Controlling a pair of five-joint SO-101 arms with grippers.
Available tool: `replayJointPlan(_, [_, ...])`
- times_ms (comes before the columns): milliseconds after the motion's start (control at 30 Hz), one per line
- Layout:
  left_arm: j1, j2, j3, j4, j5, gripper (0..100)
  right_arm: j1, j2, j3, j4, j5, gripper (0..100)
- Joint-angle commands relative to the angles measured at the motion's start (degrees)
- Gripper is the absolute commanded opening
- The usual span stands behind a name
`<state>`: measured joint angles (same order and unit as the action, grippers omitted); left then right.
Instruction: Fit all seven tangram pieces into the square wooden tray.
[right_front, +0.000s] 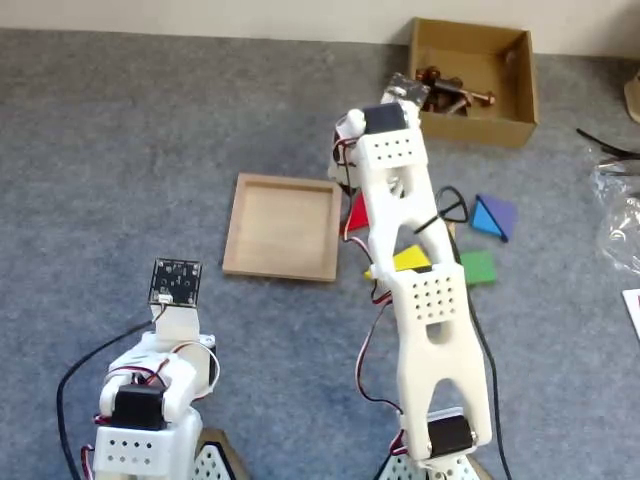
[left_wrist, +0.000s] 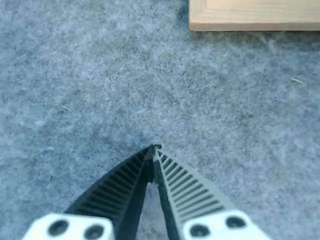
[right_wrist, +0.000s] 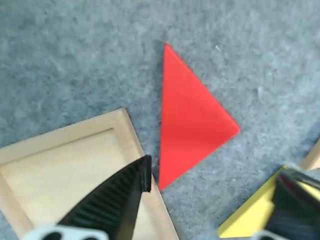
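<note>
Lying flat on the soft grey surface of the table (right_front: 120, 120), the red triangle (right_wrist: 190, 120) is sitting just beside the tray (right_wrist: 60, 170), one of its points close against the tray's rim, while the tray itself is resting near the middle of the table with nothing in it yet. The right gripper (right_wrist: 215, 182) is hanging over that spot with its claw spread wide. One finger (right_wrist: 120, 200) is hovering above the tray's corner and the other above the yellow piece (right_wrist: 250, 220), so the red triangle is lying between and beneath them, gripped by nothing. Farther toward the table's right edge, the green square (right_front: 478, 268), the blue triangle (right_front: 493, 216) and a purple piece are waiting too; any further pieces are being at least partly hidden by the arm. I am judging these pieces to be thin, stiff and light with smooth faces, so slipping is looking likelier than breaking. With the red triangle lying so low on a yielding surface, the fingers are probably needing to press down on either side and pinch across its broad middle, from the long edge to the opposite corner, rather than at a sharp tip where it could pivot out. The left gripper (left_wrist: 152, 150) is resting low over bare grey surface toward the table's near edge, short of the tray, its claw closed on nothing.
</note>
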<state>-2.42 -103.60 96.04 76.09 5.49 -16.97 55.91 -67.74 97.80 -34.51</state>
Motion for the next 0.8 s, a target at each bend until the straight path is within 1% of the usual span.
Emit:
replayJointPlan(0, [1.0, -0.4, 1.1, -0.2, 0.4, 1, -0.4, -1.4, -3.2, 0.2, 0.1, 45.5])
replayJointPlan(200, [1.0, -0.4, 1.1, -0.2, 0.4, 1, -0.5, -0.9, -3.1, -0.1, -3.1, 46.2])
replayJointPlan(267, [1.0, -0.4, 1.1, -0.2, 0.4, 1, -0.5, 1.2, -3.6, -0.2, -4.4, 46.2])
replayJointPlan(433, [1.0, -0.4, 1.1, -0.2, 0.4, 1, 0.0, 8.5, -4.1, -3.2, -4.5, 46.2])
replayJointPlan(767, [1.0, -0.4, 1.1, -0.2, 0.4, 1, 0.5, 9.7, -15.2, 0.6, -4.4, 46.2])
